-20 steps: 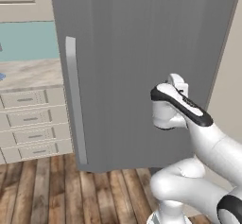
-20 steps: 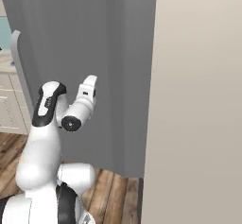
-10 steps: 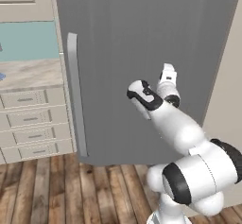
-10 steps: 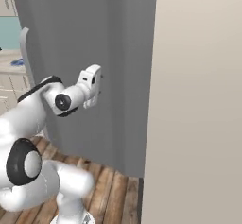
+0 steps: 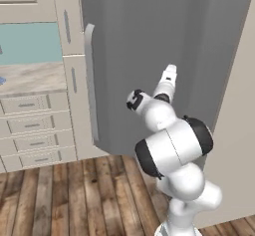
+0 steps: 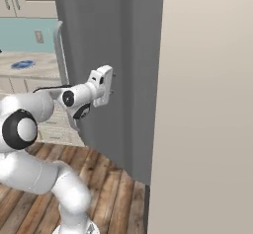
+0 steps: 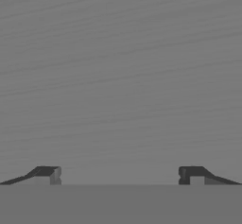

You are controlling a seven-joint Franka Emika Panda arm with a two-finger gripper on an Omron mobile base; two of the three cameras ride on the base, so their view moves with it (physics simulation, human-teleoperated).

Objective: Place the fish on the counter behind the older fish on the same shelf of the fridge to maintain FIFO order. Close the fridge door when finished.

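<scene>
No readable text, label or sign anywhere.

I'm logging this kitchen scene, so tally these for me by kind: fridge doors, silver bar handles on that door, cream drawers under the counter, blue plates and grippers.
fridge door: 1
silver bar handle: 1
cream drawers: 4
blue plate: 1
gripper: 1
Total: 8
</scene>
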